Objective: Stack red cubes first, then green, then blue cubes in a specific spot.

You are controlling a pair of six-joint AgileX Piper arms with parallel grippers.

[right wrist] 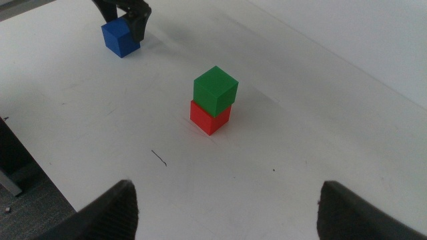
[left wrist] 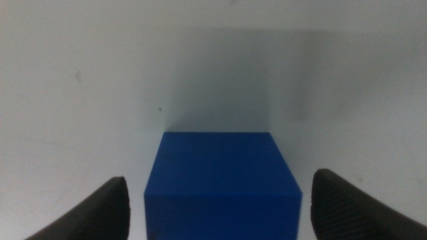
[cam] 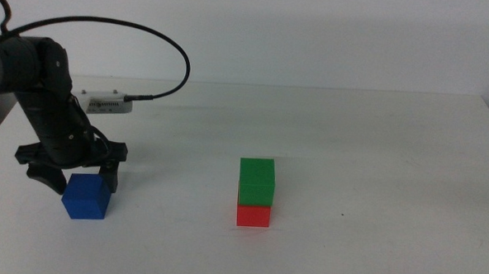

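Observation:
The blue cube [cam: 86, 198] sits on the white table at the left. My left gripper [cam: 82, 184] is open and lowered over it, one jaw on either side. In the left wrist view the blue cube [left wrist: 223, 187] lies between the jaws of the left gripper [left wrist: 220, 190], with a gap on each side. Near the table's middle the green cube [cam: 257, 180] rests on the red cube [cam: 253, 215], turned slightly off square. My right gripper [right wrist: 227, 200] is open and holds nothing; it hangs high, back from the green cube [right wrist: 215, 90] and red cube [right wrist: 210, 119].
A small white box [cam: 107, 104] with a black cable is mounted on the left arm near the wrist. The table's edge [right wrist: 40, 167] runs well away from the stack, at the left of the right wrist view, with floor beyond it.

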